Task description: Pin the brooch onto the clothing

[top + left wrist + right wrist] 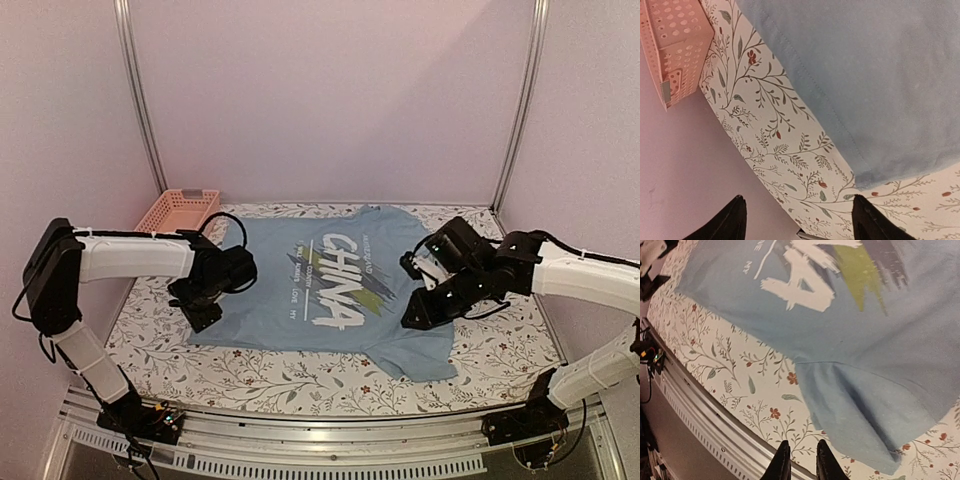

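Light blue shirt (290, 290) printed "CHINA" lies flat on floral worktop (300, 378). Both arms bend inward: left fingers (736, 221) spread at its left edge, right fingers (781, 461) slightly apart over its right.

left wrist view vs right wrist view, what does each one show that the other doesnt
Only the left wrist view shows the pink basket and the pale wall beside the table. Only the right wrist view shows the white print with its green stroke, a folded sleeve and the metal rail at the table's edge. Both show the light blue T-shirt lying on the floral tablecloth. Neither shows the brooch.
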Controlling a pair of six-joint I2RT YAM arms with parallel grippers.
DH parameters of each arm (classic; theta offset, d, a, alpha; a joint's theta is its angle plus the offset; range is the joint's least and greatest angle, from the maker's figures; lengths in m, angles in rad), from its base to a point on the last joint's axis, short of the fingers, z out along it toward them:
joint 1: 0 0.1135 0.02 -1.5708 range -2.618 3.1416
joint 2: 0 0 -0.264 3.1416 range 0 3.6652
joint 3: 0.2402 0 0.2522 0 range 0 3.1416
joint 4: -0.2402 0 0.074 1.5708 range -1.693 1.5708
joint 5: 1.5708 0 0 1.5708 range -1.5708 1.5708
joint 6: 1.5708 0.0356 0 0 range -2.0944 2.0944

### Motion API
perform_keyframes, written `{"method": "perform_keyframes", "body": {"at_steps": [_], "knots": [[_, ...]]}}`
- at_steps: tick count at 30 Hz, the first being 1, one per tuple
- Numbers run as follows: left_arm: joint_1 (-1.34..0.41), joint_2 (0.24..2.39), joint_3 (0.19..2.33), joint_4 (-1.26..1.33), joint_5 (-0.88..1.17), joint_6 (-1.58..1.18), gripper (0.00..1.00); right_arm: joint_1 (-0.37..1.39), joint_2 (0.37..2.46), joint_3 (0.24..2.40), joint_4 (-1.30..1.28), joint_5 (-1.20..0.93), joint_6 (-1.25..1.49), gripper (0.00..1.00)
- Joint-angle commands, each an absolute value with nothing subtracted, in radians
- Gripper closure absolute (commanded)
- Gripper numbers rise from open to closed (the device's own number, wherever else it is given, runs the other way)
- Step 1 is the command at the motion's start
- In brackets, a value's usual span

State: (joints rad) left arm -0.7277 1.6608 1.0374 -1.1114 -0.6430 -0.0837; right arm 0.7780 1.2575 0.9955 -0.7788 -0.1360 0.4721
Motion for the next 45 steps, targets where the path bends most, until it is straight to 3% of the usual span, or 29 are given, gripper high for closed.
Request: {"method": "perform_keyframes", "body": {"at_steps": [1, 6, 11, 14, 20, 23, 24, 30, 37, 38, 42, 45], "knots": [[-0.702, 1.609, 1.069, -1.114, -0.721, -0.116, 0.28, 1.017, 1.439, 1.004, -0.684, -0.134, 0.418, 0.84], [-0.697, 1.587, 1.047, -1.111, -0.725, -0.116, 0.28, 1.068, 1.637, 1.026, -0.716, -0.054, 0.413, 0.84], [-0.696, 1.583, 1.038, -1.109, -0.724, -0.115, 0.27, 1.069, 1.689, 1.015, -0.698, -0.007, 0.412, 0.72], [-0.695, 1.586, 1.04, -1.107, -0.722, -0.111, 0.27, 1.069, 1.722, 1.005, -0.686, -0.005, 0.401, 0.71], [-0.696, 1.577, 1.039, -1.103, -0.713, -0.104, 0.27, 1.072, 1.775, 0.965, -0.689, -0.012, 0.406, 0.77], [-0.696, 1.566, 1.036, -1.099, -0.711, -0.098, 0.27, 1.072, 1.785, 0.957, -0.722, 0.024, 0.409, 0.94], [-0.695, 1.565, 1.036, -1.098, -0.71, -0.097, 0.27, 1.074, 1.784, 0.96, -0.726, -0.008, 0.405, 0.99], [-0.695, 1.57, 1.037, -1.092, -0.71, -0.088, 0.27, 1.119, 1.739, 0.996, -0.627, -0.487, 0.253, 1.0], [-0.695, 1.57, 1.035, -1.085, -0.701, -0.079, 0.27, 1.125, 1.789, 1.06, -0.639, -0.585, 0.206, 1.0], [-0.695, 1.569, 1.035, -1.082, -0.697, -0.074, 0.27, 1.125, 1.79, 1.063, -0.639, -0.591, 0.205, 0.99], [-0.695, 1.575, 1.036, -1.075, -0.69, -0.065, 0.27, 1.124, 1.788, 1.093, -0.671, -0.588, 0.185, 0.78], [-0.696, 1.589, 1.06, -1.063, -0.681, -0.045, 0.27, 1.118, 1.757, 1.145, -0.688, -0.594, 0.169, 0.69]]}}
